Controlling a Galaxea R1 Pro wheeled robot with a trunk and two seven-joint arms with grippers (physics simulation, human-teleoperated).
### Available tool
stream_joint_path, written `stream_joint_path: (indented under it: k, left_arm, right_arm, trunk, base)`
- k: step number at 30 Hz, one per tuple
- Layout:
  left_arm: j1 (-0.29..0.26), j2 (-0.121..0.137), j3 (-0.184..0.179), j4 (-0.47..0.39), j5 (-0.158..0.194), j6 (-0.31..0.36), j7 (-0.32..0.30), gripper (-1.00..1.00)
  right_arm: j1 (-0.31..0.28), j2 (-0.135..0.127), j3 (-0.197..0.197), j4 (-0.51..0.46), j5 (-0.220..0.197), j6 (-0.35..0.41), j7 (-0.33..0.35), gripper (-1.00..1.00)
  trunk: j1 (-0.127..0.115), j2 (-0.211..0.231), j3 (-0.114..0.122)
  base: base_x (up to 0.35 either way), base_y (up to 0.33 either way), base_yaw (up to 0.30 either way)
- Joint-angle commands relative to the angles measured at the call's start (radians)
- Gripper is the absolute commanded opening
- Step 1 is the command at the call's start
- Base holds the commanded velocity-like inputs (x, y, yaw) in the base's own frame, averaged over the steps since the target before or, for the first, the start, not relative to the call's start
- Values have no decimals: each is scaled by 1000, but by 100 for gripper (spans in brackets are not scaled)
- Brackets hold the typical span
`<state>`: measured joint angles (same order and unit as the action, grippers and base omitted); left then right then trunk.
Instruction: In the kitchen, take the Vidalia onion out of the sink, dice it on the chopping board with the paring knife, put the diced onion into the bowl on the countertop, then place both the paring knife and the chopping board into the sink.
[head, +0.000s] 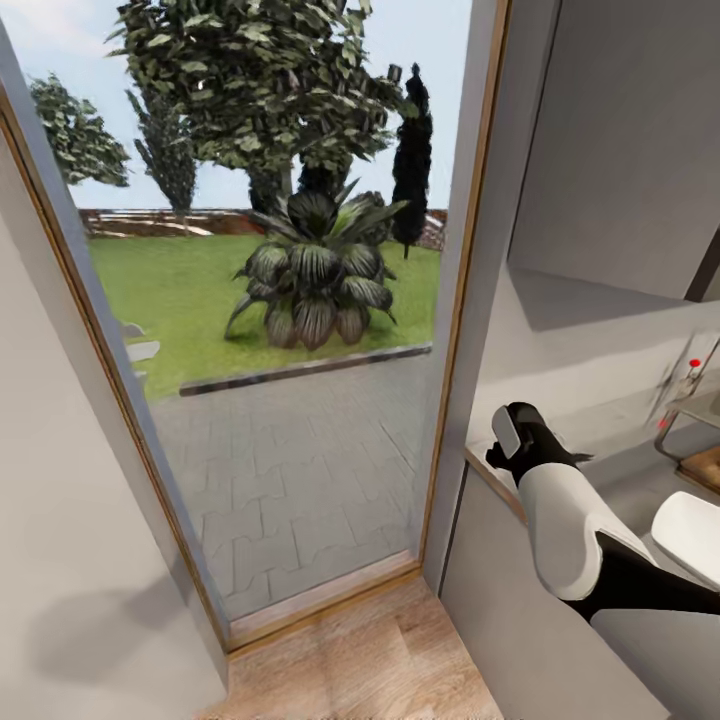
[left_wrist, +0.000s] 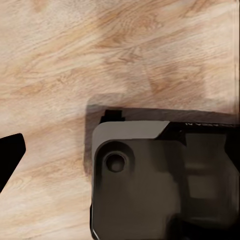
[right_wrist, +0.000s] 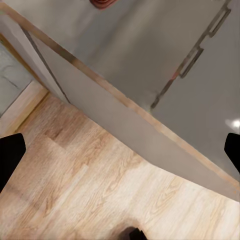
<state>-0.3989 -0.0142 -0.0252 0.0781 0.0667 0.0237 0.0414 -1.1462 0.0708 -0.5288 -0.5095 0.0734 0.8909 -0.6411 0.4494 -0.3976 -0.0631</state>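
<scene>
Wooden floor (head: 350, 660) lies under the robot, which faces a tall glass door (head: 280, 330) with grass, trees and a big leafy plant (head: 315, 265) outside. To the right runs the grey bench (head: 590, 420), and at its far right end I see a corner of the brown chopping board (head: 703, 467), the white bowl (head: 690, 530) just beside it, and the tap (head: 680, 395) with a red knob next to the edge of the sink (head: 705, 405); a white and black arm (head: 565, 510) is raised in front of the bench. The right hand (right_wrist: 120, 155) is released, its dark fingertips (right_wrist: 10, 155) well apart above the floor near the cabinet front (right_wrist: 150, 70), and the left hand (left_wrist: 7, 155) is open too, with both dark fingertips visible well apart.
</scene>
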Motion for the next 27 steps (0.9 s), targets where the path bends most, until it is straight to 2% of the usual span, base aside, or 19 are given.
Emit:
stream_joint_path:
  k: [1,3,15,27]
  left_arm:
    - [-1,-1,-3,2,6,1,-12,100]
    - [-1,-1,-4,1,6,1,-29,100]
    - [-1,0,-5,2,5,5,-36,100]
    - [-1,-4,-6,2,5,9,-33,100]
  right_arm:
    - [-2,2,-7,-1,8,5,1,100]
    - [-2,3,-7,-1,8,5,1,100]
    - [-1,-1,-8,-1,9,5,1,100]
    - [-1,-2,-8,-1,12,5,1,100]
  trunk:
    - [1,-2,-3]
    - [1,-2,-6]
    - [1,-2,-17]
    - [1,-2,-17]
  base:
    - [0,0,0]
    - [110,-77,0]
    - [243,-84,0]
    - [37,-50,0]
